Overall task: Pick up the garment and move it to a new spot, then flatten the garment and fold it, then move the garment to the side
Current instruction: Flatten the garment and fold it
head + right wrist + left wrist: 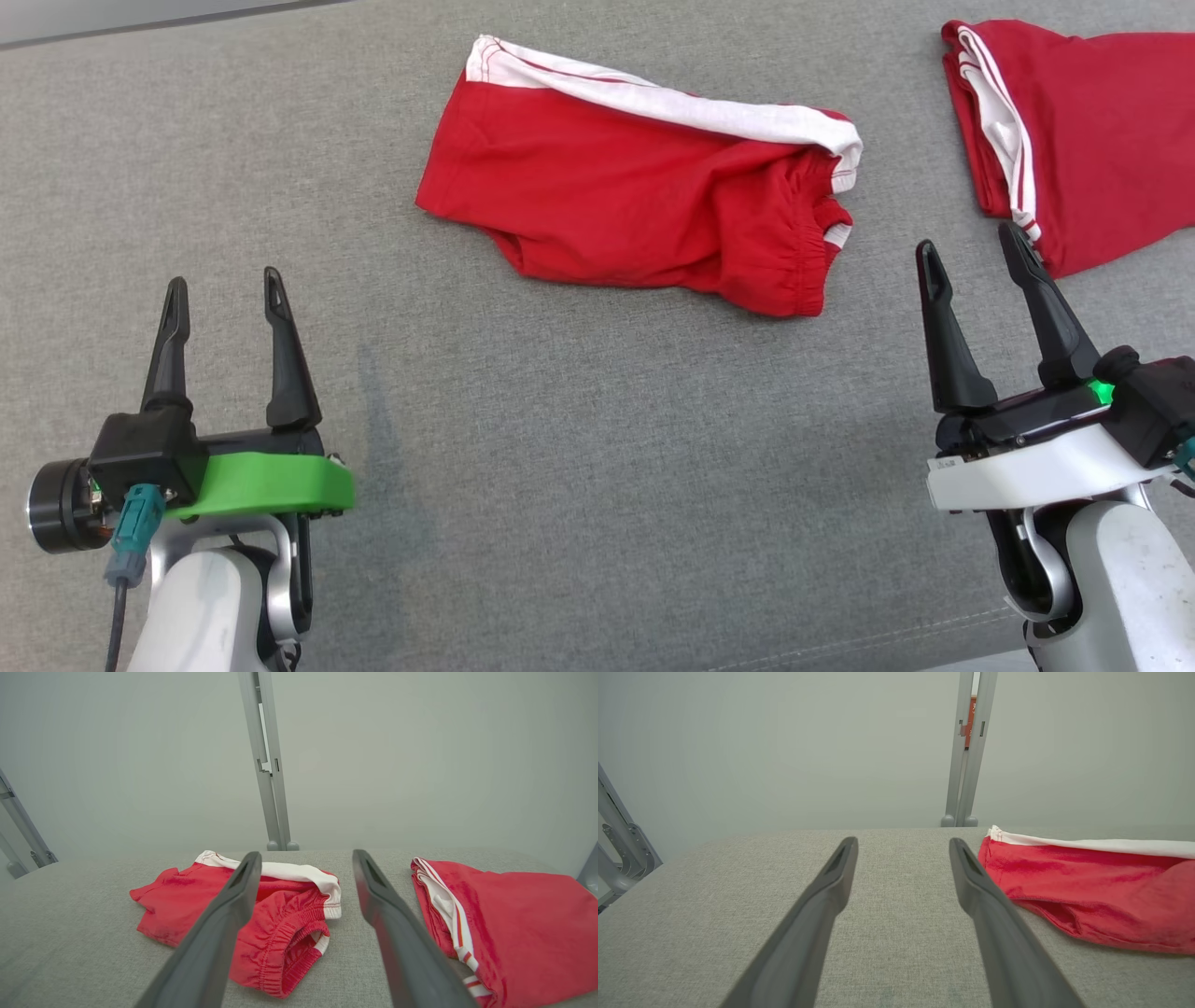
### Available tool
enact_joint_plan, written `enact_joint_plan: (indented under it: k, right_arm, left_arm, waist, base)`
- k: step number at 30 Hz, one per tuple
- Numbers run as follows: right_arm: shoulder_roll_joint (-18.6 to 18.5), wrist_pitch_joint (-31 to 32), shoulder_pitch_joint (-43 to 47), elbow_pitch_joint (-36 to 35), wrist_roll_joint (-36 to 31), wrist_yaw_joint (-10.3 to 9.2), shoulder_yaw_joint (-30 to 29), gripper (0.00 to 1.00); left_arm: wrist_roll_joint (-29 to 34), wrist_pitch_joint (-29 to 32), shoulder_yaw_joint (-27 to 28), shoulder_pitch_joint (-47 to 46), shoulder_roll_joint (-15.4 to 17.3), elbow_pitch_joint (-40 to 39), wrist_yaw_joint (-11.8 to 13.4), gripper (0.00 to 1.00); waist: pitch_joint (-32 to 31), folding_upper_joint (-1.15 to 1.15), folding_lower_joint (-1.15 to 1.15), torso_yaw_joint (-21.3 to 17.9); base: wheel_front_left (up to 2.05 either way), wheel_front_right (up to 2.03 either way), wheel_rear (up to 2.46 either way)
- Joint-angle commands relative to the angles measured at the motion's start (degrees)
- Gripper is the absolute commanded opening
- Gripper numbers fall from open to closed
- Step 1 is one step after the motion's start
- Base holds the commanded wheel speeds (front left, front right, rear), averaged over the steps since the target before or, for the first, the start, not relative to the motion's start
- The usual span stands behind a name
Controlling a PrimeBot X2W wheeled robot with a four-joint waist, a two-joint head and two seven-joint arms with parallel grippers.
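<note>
Red shorts (635, 187) lie rumpled on the grey table (560, 467), left of a second red garment (1083, 131). Both are spread and empty: right tool (971, 238) by that garment's near corner, left tool (224, 291) far to its left. Best to pinch the shorts' opposite ends and lift evenly.

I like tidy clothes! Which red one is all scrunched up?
The middle shorts, wrinkled and bunched at one end; the right garment lies smooth and flat.
</note>
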Motion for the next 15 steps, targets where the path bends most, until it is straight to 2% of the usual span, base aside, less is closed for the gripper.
enact_joint_plan:
  k: [1,7,9,15]
  right_arm:
    - [-0.2,0.2,0.8,-0.3,0.3,-0.08,-0.2,1.0]
    - [-0.2,0.5,0.3,-0.4,0.4,-0.08,-0.3,1.0]
    - [-0.2,0.7,0.0,-0.6,0.4,-0.08,-0.4,1.0]
    - [-0.2,0.8,-1.9,-1.4,0.2,-0.08,-0.4,1.0]
  left_arm:
    - [-0.2,0.2,-0.1,0.9,0.3,-0.3,0.5,1.0]
    - [0.2,0.8,-0.6,0.9,0.8,-0.6,0.4,1.0]
    - [0.7,1.5,-1.5,-0.5,1.3,-1.0,-0.5,1.0]
    - [1.1,8.0,-7.1,-11.4,2.3,1.3,-7.0,1.0]
  waist:
    - [0.1,0.0,0.0,0.2]
    - [0.4,0.0,0.0,0.4]
    - [0.9,0.0,0.0,0.5]
    - [4.4,0.0,0.0,0.2]
  base:
    - [0.0,0.0,0.0]
    - [0.0,0.0,0.0]
    - [0.0,0.0,0.0]
    - [0.0,0.0,0.0]
